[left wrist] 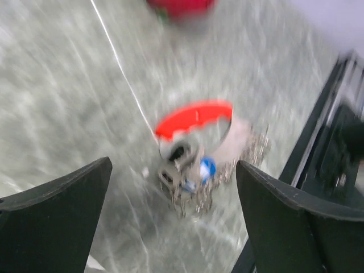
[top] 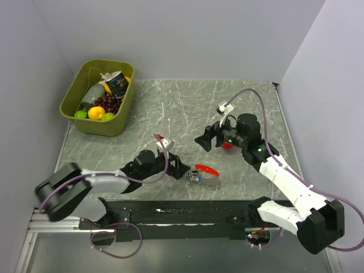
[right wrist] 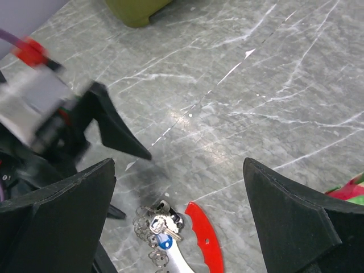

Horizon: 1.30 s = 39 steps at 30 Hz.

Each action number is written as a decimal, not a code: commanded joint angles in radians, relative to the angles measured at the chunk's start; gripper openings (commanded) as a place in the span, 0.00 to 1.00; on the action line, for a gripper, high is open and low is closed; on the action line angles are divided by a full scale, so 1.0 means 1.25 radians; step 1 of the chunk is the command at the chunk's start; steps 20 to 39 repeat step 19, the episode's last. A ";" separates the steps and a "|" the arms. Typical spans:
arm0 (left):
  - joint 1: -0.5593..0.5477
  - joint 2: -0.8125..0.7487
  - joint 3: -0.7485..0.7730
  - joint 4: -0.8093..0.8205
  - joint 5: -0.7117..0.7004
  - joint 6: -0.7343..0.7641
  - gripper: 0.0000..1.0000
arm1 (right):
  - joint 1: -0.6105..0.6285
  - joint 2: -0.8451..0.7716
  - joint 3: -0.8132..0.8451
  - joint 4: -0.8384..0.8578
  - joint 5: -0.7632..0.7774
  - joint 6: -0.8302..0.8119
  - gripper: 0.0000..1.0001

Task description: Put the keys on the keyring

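The keyring [left wrist: 193,118] lies on the counter [top: 170,108]. It is light, and its stiff red clip gives the surest hold. The loose chain and tiny key [left wrist: 207,168] are probably slippery, though the view is blurred. Fingers of left gripper [left wrist: 173,165] and right gripper [right wrist: 179,162] are spread and empty.

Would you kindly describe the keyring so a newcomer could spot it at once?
On the grey marble table, look midway along the near edge. Just right of the left gripper lies the keyring, a curved red clip trailing silvery rings. The other red thing, a toy fruit by the right gripper, is round.

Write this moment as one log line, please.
left fingers: open, facing keyring | right fingers: open, empty | blue key: lying among keyring's metal bunch
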 commanded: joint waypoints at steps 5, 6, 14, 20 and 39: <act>-0.003 -0.276 -0.003 -0.131 -0.229 -0.016 0.96 | -0.008 -0.071 -0.006 0.023 0.055 0.028 1.00; -0.003 -0.297 0.004 -0.149 -0.252 -0.020 0.96 | -0.008 -0.084 -0.012 0.023 0.073 0.034 1.00; -0.003 -0.547 -0.003 -0.299 -0.497 -0.040 0.96 | -0.013 -0.191 -0.027 -0.043 0.295 0.035 1.00; -0.004 -0.650 -0.042 -0.324 -0.617 -0.001 0.96 | -0.025 -0.273 -0.108 -0.002 0.399 0.053 1.00; -0.004 -0.650 -0.042 -0.324 -0.617 -0.001 0.96 | -0.025 -0.273 -0.108 -0.002 0.399 0.053 1.00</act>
